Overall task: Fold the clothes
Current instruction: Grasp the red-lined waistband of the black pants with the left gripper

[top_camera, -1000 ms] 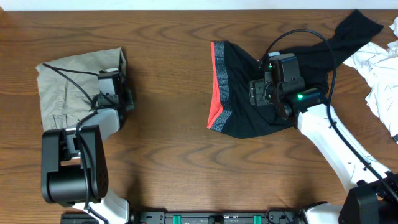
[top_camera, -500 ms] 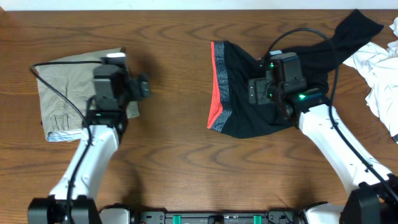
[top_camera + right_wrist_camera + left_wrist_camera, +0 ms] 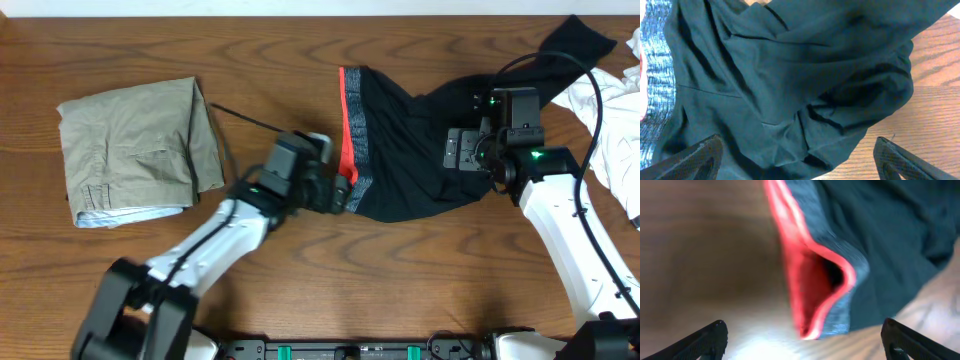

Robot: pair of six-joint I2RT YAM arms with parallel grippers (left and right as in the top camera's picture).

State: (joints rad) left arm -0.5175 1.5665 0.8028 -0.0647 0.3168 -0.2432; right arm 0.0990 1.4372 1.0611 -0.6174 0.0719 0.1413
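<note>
A wooden table (image 3: 280, 60) seen from above. Black leggings (image 3: 410, 170) lie crumpled right of centre, their grey waistband (image 3: 358, 130) with its coral-red edge facing left. The left gripper (image 3: 340, 192) hovers at the waistband's near corner, fingers spread wide, grasping nothing. The right gripper (image 3: 462, 150) sits over the black fabric, its fingers likewise spread and empty. Folded khaki trousers (image 3: 135, 150) lie far left; a white garment (image 3: 610, 120) is bunched at the right edge.

The left claw (image 3: 342, 190) has left the khaki trousers (image 3: 130, 140), now uncovered, swung across the desk (image 3: 260, 60) to the coral-red waistband edge (image 3: 345, 150) of the leggings (image 3: 410, 160), and spread wide. The right claw (image 3: 455, 150) has shifted right along the leggings and widened.
</note>
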